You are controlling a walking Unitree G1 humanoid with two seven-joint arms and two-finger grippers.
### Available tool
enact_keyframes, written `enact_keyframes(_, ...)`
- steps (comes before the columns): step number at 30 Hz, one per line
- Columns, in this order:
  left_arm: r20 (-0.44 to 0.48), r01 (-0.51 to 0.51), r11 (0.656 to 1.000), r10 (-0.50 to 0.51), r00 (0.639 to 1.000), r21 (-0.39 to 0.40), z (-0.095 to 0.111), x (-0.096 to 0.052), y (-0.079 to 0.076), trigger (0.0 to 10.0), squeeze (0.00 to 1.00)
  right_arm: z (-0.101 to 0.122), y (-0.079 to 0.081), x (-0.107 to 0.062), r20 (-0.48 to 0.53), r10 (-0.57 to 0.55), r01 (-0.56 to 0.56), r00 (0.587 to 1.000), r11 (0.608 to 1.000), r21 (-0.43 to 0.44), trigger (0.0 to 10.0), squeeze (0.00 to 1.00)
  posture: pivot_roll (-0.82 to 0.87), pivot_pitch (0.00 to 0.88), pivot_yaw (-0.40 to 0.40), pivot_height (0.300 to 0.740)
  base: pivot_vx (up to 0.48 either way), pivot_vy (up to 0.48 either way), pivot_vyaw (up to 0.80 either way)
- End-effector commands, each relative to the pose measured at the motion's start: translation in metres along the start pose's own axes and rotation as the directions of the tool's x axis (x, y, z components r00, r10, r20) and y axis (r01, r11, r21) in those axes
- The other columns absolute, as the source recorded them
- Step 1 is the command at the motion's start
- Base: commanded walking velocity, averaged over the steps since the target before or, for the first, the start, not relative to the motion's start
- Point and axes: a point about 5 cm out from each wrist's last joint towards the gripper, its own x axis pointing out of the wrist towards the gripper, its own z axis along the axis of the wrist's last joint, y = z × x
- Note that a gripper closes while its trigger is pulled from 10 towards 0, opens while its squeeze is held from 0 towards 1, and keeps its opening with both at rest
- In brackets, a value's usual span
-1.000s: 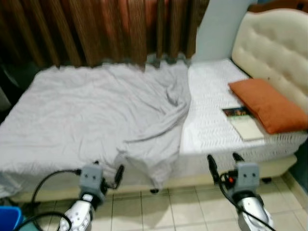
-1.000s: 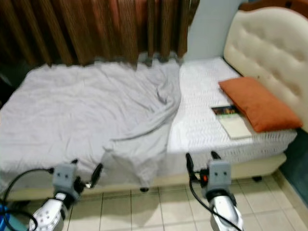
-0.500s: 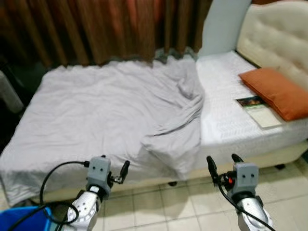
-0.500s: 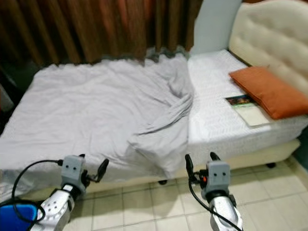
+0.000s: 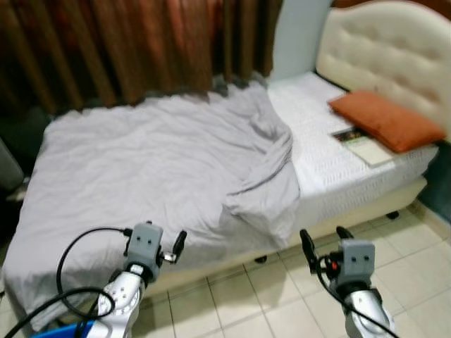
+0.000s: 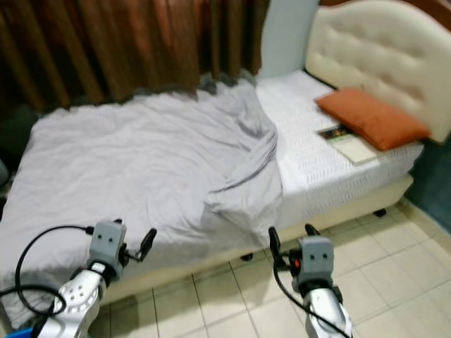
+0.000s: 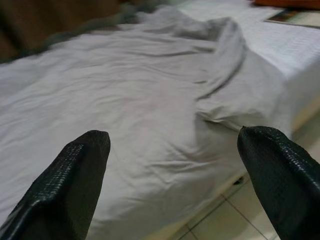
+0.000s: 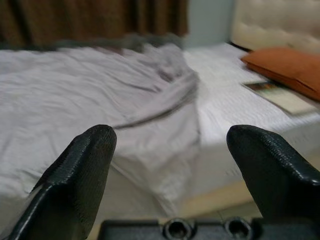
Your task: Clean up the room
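On the wide bed (image 5: 366, 193) with the white textured mattress cover sits pretty much everything worth mentioning, so I'll place stuff relative to it. Most of the bed is covered by a rumpled pale grey blanket (image 5: 155, 169), which bunches into a thick fold near the middle and droops over the near edge toward the tiled floor (image 5: 282, 303). Up at the head end, against the cream tufted headboard (image 5: 387, 53), lies a flat orange pillow (image 5: 386, 121). Touching the pillow's near side is a book with a dark cover strip and a pale page or sleeve (image 5: 363, 144); it's a bit blurry so I can't say if it's one item or two stacked. Behind the bed hangs a brown pleated curtain (image 5: 134, 49), with a strip of pale blue-grey wall (image 5: 296, 35) between curtain and headboard.

Both arms are held low in front of the bed's near edge, over the floor tiles. Left gripper (image 7: 170, 170) points at the grey blanket, its two black fingers (image 7: 70, 190) spread wide with nothing between them. Right gripper (image 8: 170, 165) faces the drooping fold and the bare mattress part, fingers (image 8: 75, 175) also wide apart and holding nothing. Black cable (image 5: 77, 260) loops off the left wrist. Something blue (image 5: 56, 331) peeks in at the floor by the foot-end corner of the bed, can't tell what.
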Motion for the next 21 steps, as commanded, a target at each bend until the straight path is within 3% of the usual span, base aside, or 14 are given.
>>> enact_keyframes(1, 0.044, 0.039, 0.999, -0.038, 0.998, -0.015, 0.008, 0.002, -0.010, 10.0, 0.00, -0.004, -0.005, -0.003, -0.015, -0.013, 0.013, 1.000, 1.000, -0.019, 10.0, 0.00, -0.07, 0.034, 0.053, 0.740, 0.000, 0.000, 0.00)
enact_keyframes(13, 0.036, 0.100, 0.995, -0.099, 0.994, -0.016, 0.005, 0.003, -0.020, 10.0, 0.00, -0.002, -0.004, -0.003, 0.001, -0.010, 0.010, 1.000, 1.000, -0.028, 10.0, 0.00, -0.07, 0.038, 0.052, 0.740, 0.439, 0.000, 0.00)
enact_keyframes(21, 0.035, 0.101, 0.994, -0.099, 0.994, -0.035, 0.005, 0.004, -0.022, 10.0, 0.00, -0.003, -0.006, -0.004, -0.013, -0.017, 0.017, 1.000, 0.999, -0.030, 10.0, 0.00, -0.08, 0.043, 0.052, 0.740, 0.480, 0.000, -0.80)
